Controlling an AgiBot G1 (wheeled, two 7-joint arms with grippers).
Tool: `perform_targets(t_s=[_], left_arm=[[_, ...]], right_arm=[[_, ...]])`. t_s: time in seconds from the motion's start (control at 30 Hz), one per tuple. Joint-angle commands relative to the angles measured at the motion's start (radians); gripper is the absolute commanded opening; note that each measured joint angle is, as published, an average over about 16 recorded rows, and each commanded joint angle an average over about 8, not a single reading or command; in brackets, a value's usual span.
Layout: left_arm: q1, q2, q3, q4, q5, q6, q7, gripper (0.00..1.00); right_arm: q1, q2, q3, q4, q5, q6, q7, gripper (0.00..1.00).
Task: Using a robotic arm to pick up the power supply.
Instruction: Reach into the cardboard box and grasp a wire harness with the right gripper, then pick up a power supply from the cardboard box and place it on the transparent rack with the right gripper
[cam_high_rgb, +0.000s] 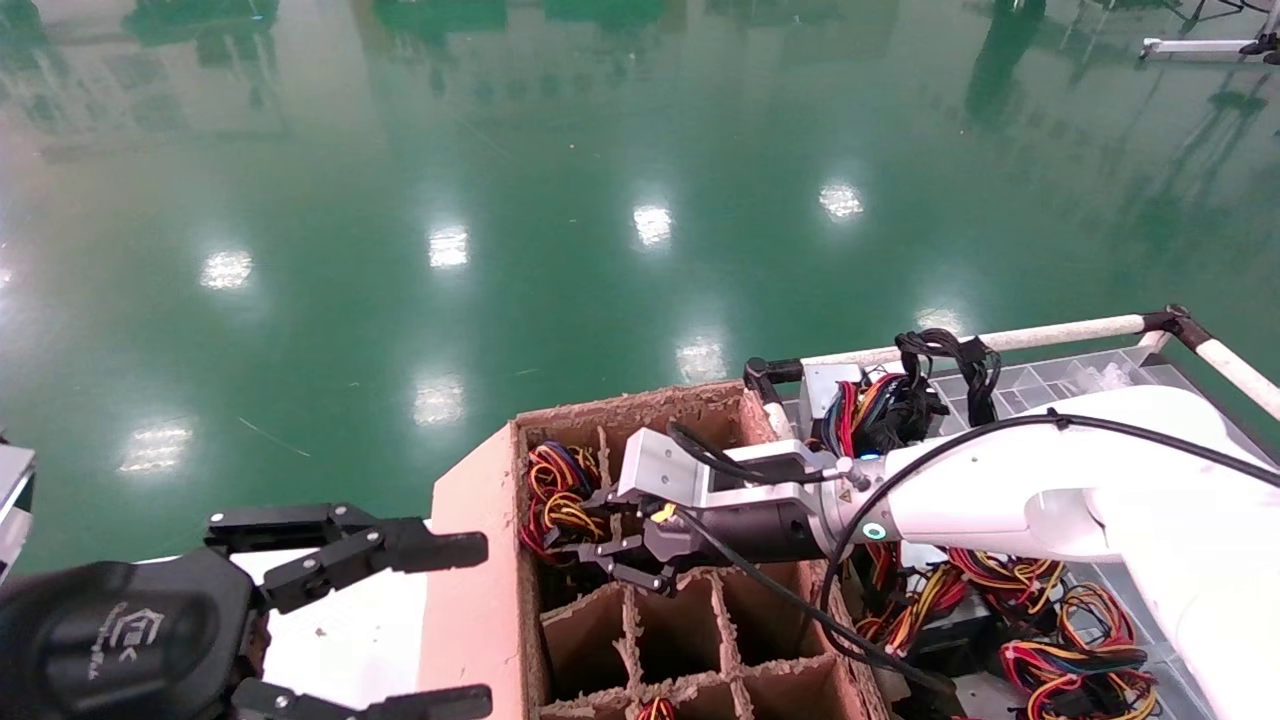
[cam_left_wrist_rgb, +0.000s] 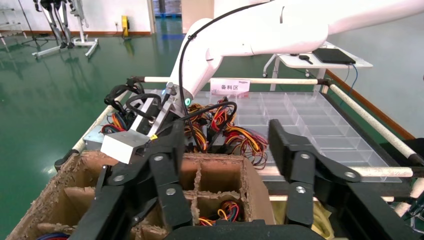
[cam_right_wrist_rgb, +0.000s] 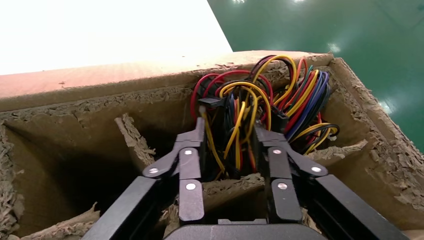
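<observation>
Power supply wires (cam_right_wrist_rgb: 250, 110), glossy red and yellow loops, bunched in ragged cardboard carton (cam_high_rgb: 480, 600) corner cell, straddled by right gripper (cam_right_wrist_rgb: 227, 135) fingers, slightly apart. Left gripper (cam_high_rgb: 440, 620) parked beside carton, half open.

Brown cardboard carton (cam_high_rgb: 480, 600) with ragged dividers (cam_high_rgb: 715, 625), several cells empty; glossy green floor (cam_high_rgb: 500, 200) beyond, mirroring ceiling lights. Beside the carton, a cart with white rails (cam_high_rgb: 1040, 335) carrying a clear compartment tray (cam_left_wrist_rgb: 310, 117) and a white label card (cam_left_wrist_rgb: 230, 86). Farther back, a white desk (cam_left_wrist_rgb: 325, 61) bearing a black flat item (cam_left_wrist_rgb: 334, 55)
</observation>
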Motion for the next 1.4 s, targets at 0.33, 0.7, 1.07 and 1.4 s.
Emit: perform_targets(t_s=[0.33,0.7,1.07,1.4], left_arm=[[0.000,0.000,0.000,0.000,0.000,0.000,0.000,1.00],[0.000,0.000,0.000,0.000,0.000,0.000,0.000,1.00],[0.000,0.000,0.001,0.000,0.000,0.000,0.000,1.00],[0.000,0.000,0.001,0.000,-0.001,0.000,0.000,1.00]], right_arm=[[0.021,0.006,0.006,-0.044,0.012,-0.027,-0.003,0.00],[0.049,0.057,0.057,-0.013,0.091,-0.107,0.010,0.00],[0.160,0.151,0.126,0.101,0.180,-0.162,0.069,0.00],[0.325,0.211,0.147,0.087,0.176,-0.146,0.051,0.00]])
